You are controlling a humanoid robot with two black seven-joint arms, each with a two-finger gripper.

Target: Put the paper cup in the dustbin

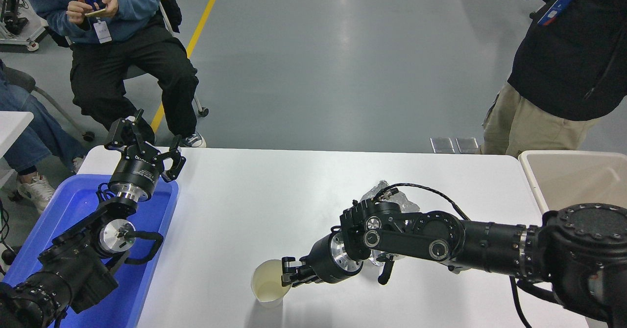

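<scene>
The paper cup (267, 282) stands upright near the table's front edge, white with a cream inside, its mouth open upward. My right gripper (286, 272) comes in from the right and is closed on the cup's right rim, one finger inside and one outside. The dustbin (531, 174), beige with a thick rounded rim, stands off the table's right end, partly hidden by my right arm. My left gripper (145, 144) is parked at the left above the blue tray, fingers spread open and empty.
A blue plastic tray (166, 210) lies at the table's left edge under my left arm. A crumpled silver foil packet (387, 193) lies behind my right wrist. One person sits at the far left; another stands at the far right near the bin.
</scene>
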